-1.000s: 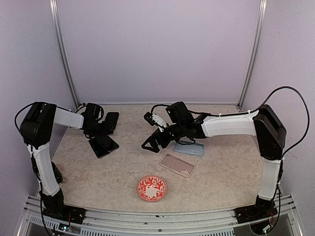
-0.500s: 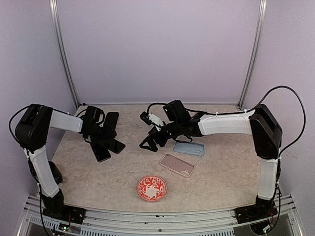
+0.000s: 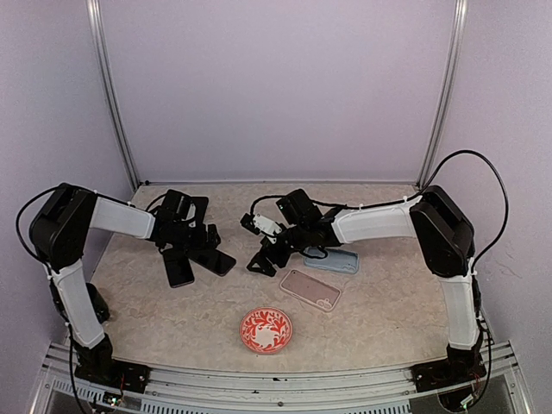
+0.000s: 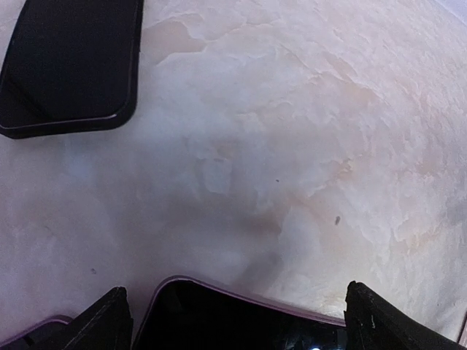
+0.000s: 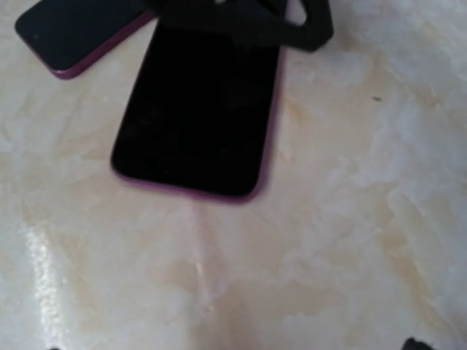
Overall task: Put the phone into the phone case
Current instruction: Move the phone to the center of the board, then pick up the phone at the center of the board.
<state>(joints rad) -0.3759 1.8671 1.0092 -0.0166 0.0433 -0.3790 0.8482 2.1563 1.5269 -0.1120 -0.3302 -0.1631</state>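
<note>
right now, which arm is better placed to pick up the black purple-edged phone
Left. The open left gripper hangs right over the black purple-edged phone, with a finger on either side. The open right gripper sits apart from it, beside the pale blue phone case.

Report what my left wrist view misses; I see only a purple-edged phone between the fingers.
Observer: Two cases lie right of centre: a blue case and, nearer the arm bases, a pink case.
Operator: Locate the right gripper.
Observer: The right gripper hangs open just left of the blue case, pointing toward that phone.
Operator: Name anything else.
Observer: A red patterned plate sits near the front edge.
</note>
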